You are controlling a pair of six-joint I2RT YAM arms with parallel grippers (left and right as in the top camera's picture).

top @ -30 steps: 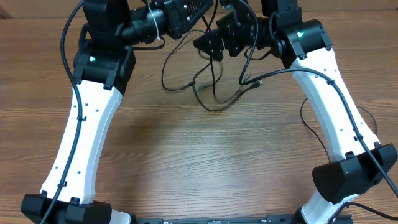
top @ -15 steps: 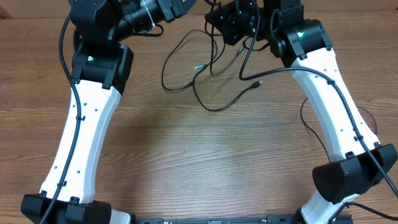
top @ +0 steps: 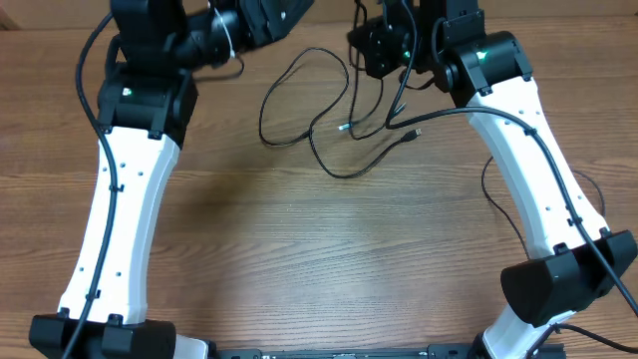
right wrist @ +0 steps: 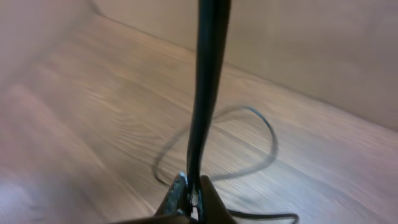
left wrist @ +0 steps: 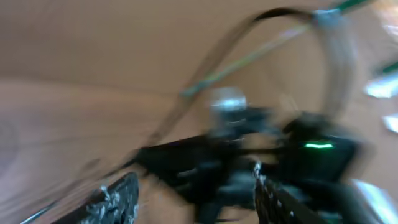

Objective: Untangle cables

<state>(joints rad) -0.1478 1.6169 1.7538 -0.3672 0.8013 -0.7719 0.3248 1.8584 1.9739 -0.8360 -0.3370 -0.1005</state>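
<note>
The cables [top: 339, 176] lie in a loose tangle at the far middle of the wooden table [top: 319, 259], thin black strands crossing one another in open loops. One wide loop spreads toward the left. Another sags nearer the table's middle and runs up to a small plug end [top: 417, 133] on the right. A second plug end [top: 345, 127] hangs or rests just left of it; the overhead view does not settle which. Several strands rise from the tangle to the right gripper [top: 384, 50], which sits above the far edge of the heap. In its wrist view the right gripper [right wrist: 189, 190] is pinched tight on one cable [right wrist: 208, 74] that climbs straight up from the fingertips, with another loop [right wrist: 261, 134] lying flat on the wood behind. The left gripper [top: 274, 18] is over the left part of the tangle, near the picture's top edge and apart from the strands. Its wrist view is heavily blurred, yet the left gripper [left wrist: 196, 196] shows its two fingers spread wide with nothing between them — beyond them are a smeared dark mass with a green light [left wrist: 320, 146] and a looping cable.
</note>
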